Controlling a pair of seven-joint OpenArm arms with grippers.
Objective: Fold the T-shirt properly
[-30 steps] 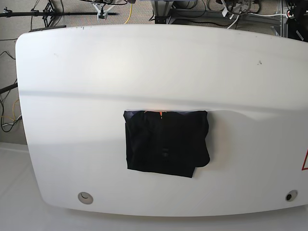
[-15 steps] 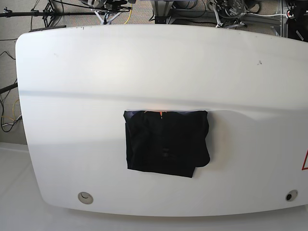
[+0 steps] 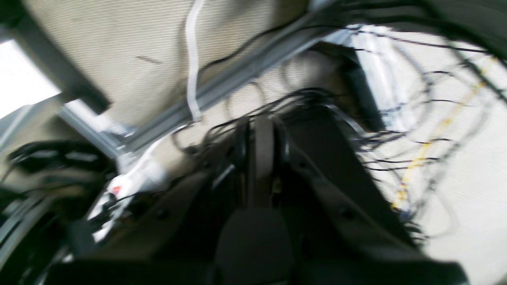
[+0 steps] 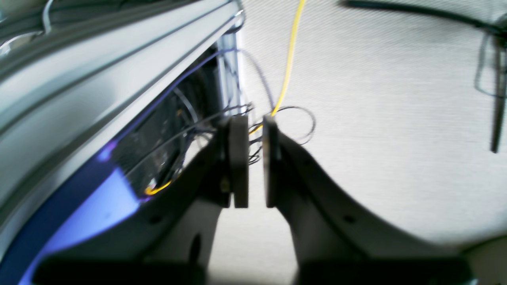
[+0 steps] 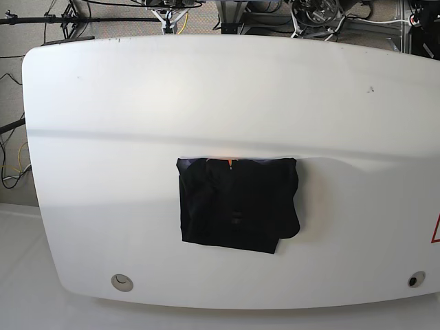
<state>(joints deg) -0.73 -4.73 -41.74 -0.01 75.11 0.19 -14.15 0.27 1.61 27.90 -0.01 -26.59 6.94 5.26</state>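
Observation:
The T-shirt [image 5: 237, 206] lies as a compact black rectangle on the white table [image 5: 206, 89], front of centre, with its orange tag [image 5: 229, 162] at the far edge. Its right side bulges slightly and a corner sticks out at the bottom right. Both grippers are off the table, behind its far edge, and nothing is in them. My left gripper [image 3: 263, 130] is shut, blurred, over carpet and cables. My right gripper [image 4: 255, 122] has its pads nearly together with a thin slit between them, above grey carpet.
The table has two round holes near its front edge [image 5: 122, 280] [image 5: 414, 279]. Behind it are stands, metal rails [image 3: 237, 75] and tangled black cables. A yellow cable [image 4: 291, 51] runs over the carpet past my right gripper.
The T-shirt has not moved. Arm parts at the far edge of the table have shifted: the white piece at the top left has moved to the right.

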